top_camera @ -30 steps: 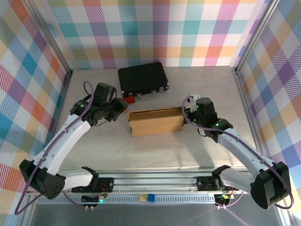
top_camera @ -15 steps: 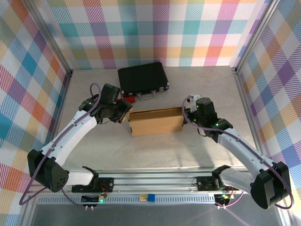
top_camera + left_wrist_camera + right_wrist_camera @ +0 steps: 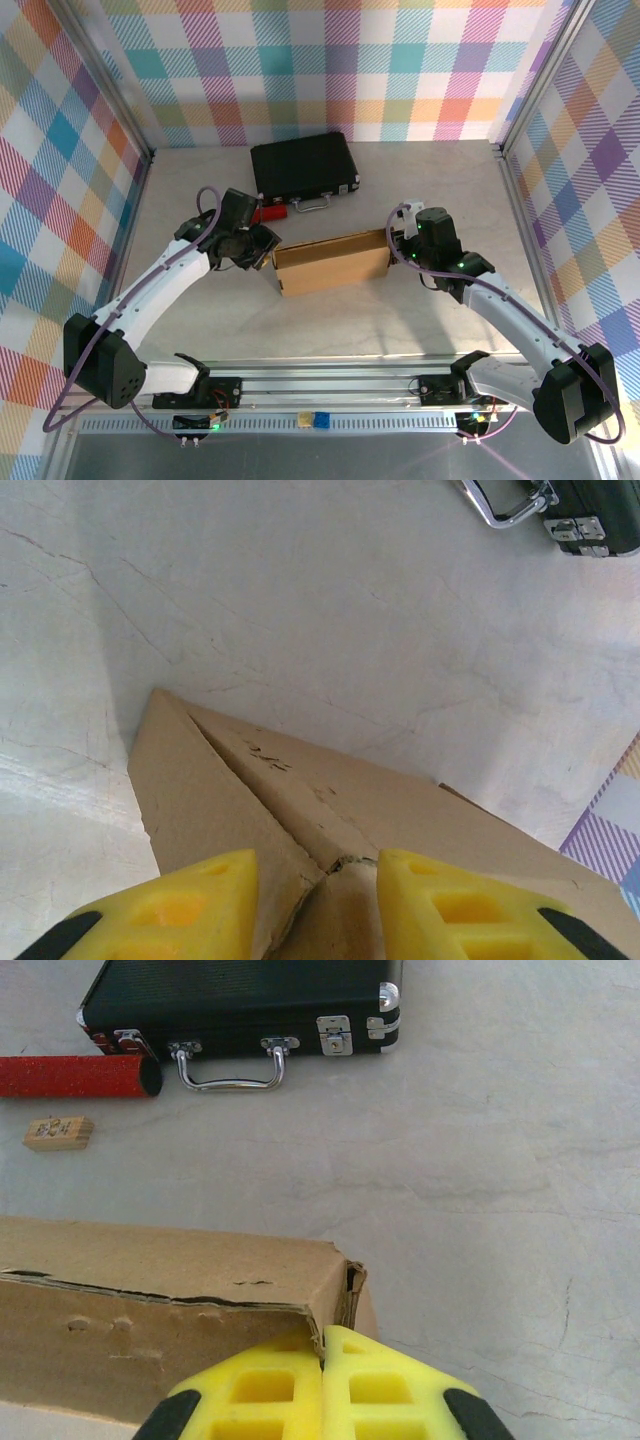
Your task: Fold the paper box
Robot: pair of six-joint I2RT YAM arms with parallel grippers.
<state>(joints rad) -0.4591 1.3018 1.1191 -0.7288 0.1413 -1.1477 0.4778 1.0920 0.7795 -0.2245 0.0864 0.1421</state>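
Lying just nearward of the black case (image 3: 303,165) and apart from it, the paper box (image 3: 330,262) reads as a shallow brown rectangle. Its long side runs roughly along the case's handle side, slightly skewed.

Left gripper (image 3: 318,865): nearward of the case's left end. Fingers (image 3: 180,900) part-way spread, astride the box's creased end flap. Cardboard fills the gap; cannot tell whether they truly bite.

Right gripper (image 3: 322,1345): nearward and right of the case's right end. Fingers pressed together, tips against the box's split upper corner. Cannot tell whether any cardboard sits between them.
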